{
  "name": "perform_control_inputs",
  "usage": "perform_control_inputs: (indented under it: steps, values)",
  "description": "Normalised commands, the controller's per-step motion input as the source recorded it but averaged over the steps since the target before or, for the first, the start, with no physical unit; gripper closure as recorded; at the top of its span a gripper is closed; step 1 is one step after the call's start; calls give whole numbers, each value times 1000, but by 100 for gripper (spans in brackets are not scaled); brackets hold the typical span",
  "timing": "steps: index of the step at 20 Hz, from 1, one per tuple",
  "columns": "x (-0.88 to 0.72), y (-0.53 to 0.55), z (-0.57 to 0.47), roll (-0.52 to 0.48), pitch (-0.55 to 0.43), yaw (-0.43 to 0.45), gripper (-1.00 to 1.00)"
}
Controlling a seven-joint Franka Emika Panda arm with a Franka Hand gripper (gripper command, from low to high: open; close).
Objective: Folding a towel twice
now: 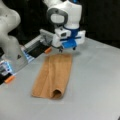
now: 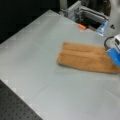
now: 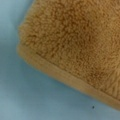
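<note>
The towel [image 1: 53, 75] lies flat on the grey bench [image 1: 95, 82] as a long, narrow strip, so one fold looks already done. In a front view its long axis runs from the far end, under the arm, down to the near end, slanting slightly left, and at the near end the folded layers curl up into a small open loop. In a front view [image 2: 85, 57] the same strip runs left to right across the bench, with its right end reaching under the blue part of the arm.

The gripper [image 1: 67, 49] hangs just above the far short end of the towel, close to its right-hand corner. The towel therefore stretches away from the jaws along its whole length, toward the near side of the bench. The wrist view bears this out: a corner of the towel [image 3: 75, 42] fills the upper right, its hemmed edge crossing on a slant, with bare bench [image 3: 30, 100] at the lower left.

No fingertips show in the wrist view, but the jaws stand fully open above the bench and pinch no cloth. The towel's far end looks flat on the bench, not lifted.

An orange-tipped piece [image 1: 48, 50] sits on the frame just left of the gripper.
</note>
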Motion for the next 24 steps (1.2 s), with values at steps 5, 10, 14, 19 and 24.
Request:
perform_control_inputs:
  steps: [5,10,14,19,24]
  values:
    - [161,105,-188,-280,-92,115,-100]
    - [61,60,-283,-239,-109,111,-100]
    - [15,150,-186,-80,-68,38,-100]
    - [-27,162,-128,0,-14,46,-100]
    - [-91,77,-99,-1,27,45,100]
